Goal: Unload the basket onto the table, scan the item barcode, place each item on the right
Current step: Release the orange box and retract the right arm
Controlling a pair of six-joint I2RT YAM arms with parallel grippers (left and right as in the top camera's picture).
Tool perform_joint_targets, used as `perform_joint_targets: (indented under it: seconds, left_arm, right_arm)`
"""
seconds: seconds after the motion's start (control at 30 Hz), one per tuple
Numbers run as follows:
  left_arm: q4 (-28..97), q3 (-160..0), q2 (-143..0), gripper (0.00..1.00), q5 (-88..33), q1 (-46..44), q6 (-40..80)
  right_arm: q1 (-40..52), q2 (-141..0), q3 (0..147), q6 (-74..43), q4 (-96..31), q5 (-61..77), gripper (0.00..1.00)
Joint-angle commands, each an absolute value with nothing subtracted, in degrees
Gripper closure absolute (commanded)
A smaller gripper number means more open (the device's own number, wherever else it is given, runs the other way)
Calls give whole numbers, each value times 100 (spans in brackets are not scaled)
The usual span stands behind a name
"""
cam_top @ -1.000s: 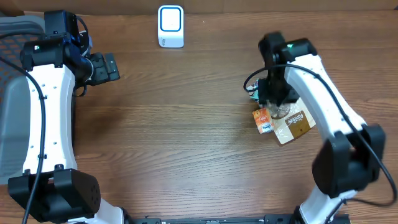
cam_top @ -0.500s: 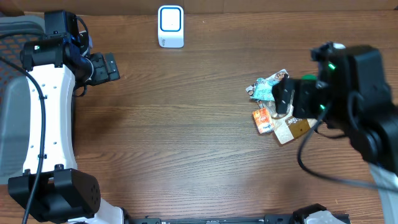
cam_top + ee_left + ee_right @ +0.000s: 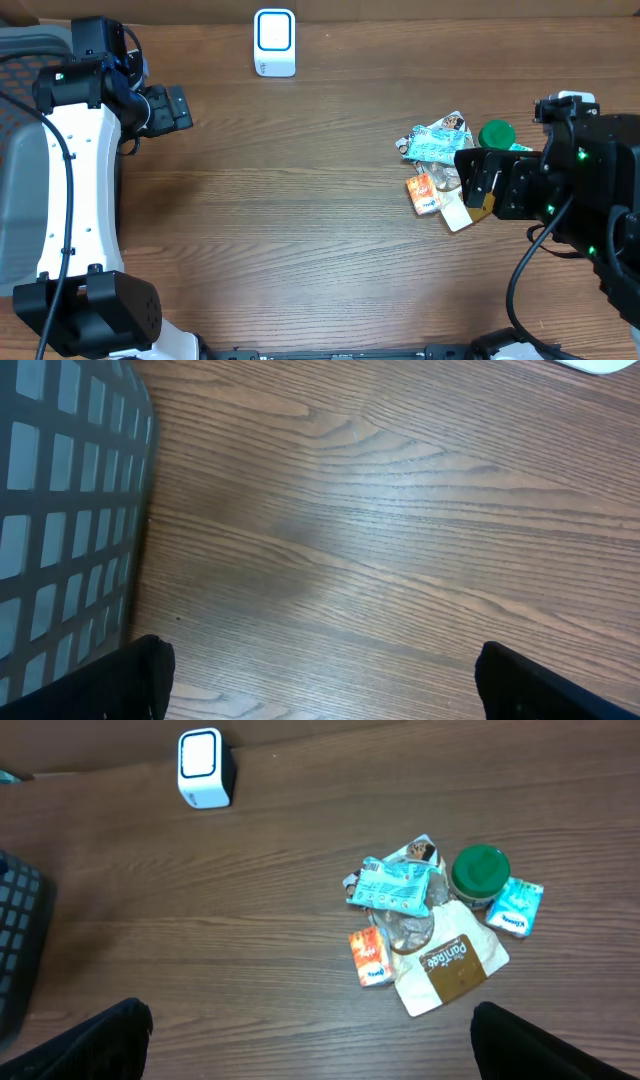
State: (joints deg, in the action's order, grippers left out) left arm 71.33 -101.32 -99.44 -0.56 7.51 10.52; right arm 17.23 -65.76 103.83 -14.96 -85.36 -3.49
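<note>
The items lie in a small pile on the right of the table: a teal snack packet (image 3: 432, 142) (image 3: 392, 885), a small orange packet (image 3: 422, 193) (image 3: 369, 957), a white-and-brown pouch (image 3: 458, 212) (image 3: 450, 960), a green-lidded jar (image 3: 496, 133) (image 3: 480, 872) and a blue tissue packet (image 3: 516, 906). No barcode is readable. The white scanner (image 3: 274, 42) (image 3: 203, 755) stands at the far edge. My right gripper (image 3: 478, 182) (image 3: 312, 1040) hangs high above the pile's near side, open and empty. My left gripper (image 3: 170, 107) (image 3: 320, 680) is open over bare wood at the far left.
A grey mesh basket (image 3: 15, 150) (image 3: 60, 510) stands at the table's left edge, close beside the left arm; its corner shows in the right wrist view as the basket (image 3: 15, 940). Bare wooden tabletop (image 3: 300, 200) stretches between scanner, basket and pile.
My right gripper rose from the pile, swung right and toward the near edge, and its jaws opened wide. The items stayed on the table. The left arm has not moved.
</note>
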Motion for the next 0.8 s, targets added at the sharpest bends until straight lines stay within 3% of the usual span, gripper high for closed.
perform_joint_targets:
  seconds: [0.0,0.3,0.77]
  left_arm:
    - [7133,-10171,-9974,0,3,749,1070]
    - [7133,-10171,-9974,1,3,749,1070]
    - [7133,-10171,-9974,1,1,749,1070]
  right_arm:
    - [1697,-6678,10414,-1474,-8407,-565,0]
    - [1435,-6318,9260,-1302,-7183,-648,0]
    - [869,-4025,5159,-548,-3682,-217,0]
